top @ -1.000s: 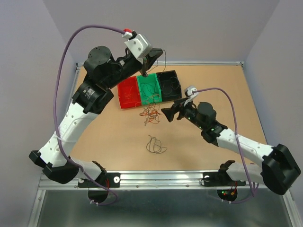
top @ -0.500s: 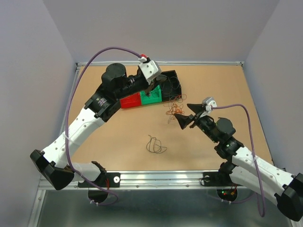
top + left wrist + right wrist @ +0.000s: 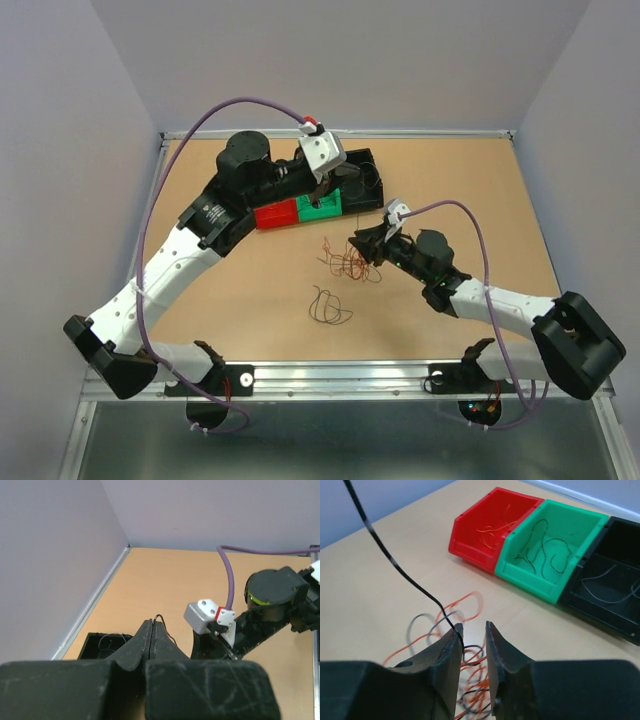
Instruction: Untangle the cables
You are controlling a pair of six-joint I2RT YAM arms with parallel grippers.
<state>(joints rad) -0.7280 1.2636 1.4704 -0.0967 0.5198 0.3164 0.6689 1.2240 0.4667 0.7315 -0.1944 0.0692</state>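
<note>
Above the bins (image 3: 275, 215), our left tool (image 3: 151, 625) clamps a dark cable (image 3: 161, 618); our right tool (image 3: 474, 626), jaws slightly parted, sits at the orange-red tangle (image 3: 348, 262) hanging from that cable.

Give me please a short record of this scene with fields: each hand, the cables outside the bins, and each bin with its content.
left hand: shut on a thin dark cable
right hand: open, at the tangle
tangle: orange-red and dark cables, hanging from the left hand's cable in front of the bins
loose dark cable: lies alone, apart from the tangle
red bin: orange cables
green bin: dark cables
black bin: thin pale cables
</note>
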